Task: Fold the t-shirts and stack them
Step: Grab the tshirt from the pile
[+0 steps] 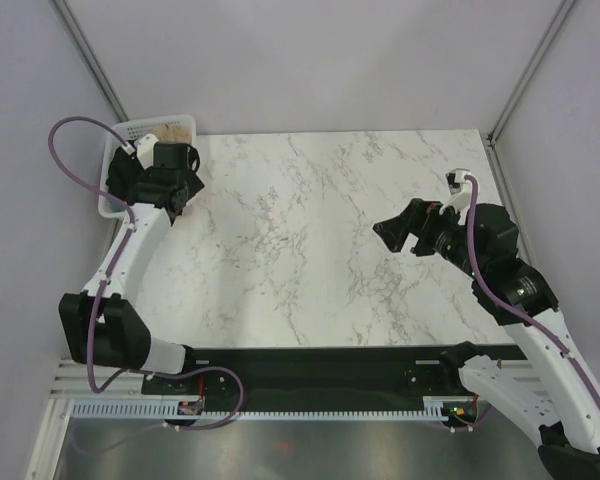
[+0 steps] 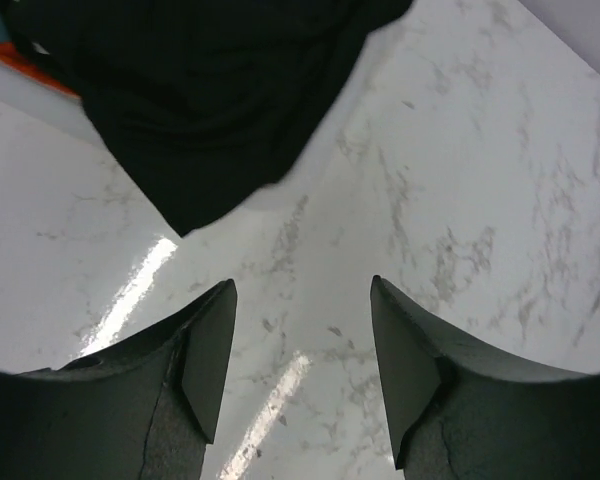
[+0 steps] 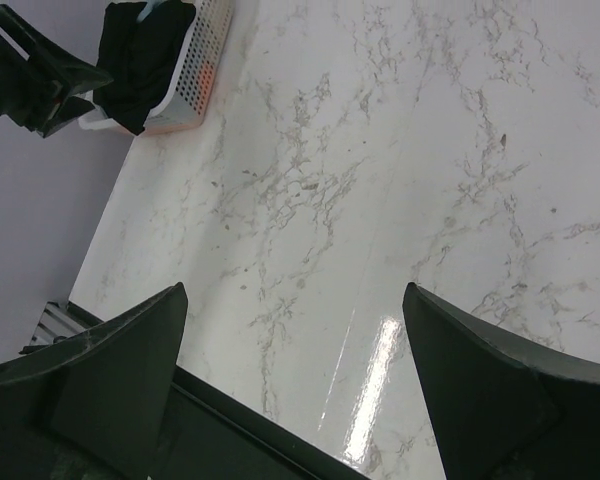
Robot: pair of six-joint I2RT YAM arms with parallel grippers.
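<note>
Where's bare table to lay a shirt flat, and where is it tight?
The table is bare from the white basket across to the right gripper and down to the near edge. Crowded only at the far-left corner, where the black t-shirt spills over the basket by the left gripper.

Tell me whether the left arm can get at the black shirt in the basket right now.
Probably yes. Its fingers stand partly open beside the basket, and the black shirt spills over the rim just ahead of them, with only bare table between.
</note>
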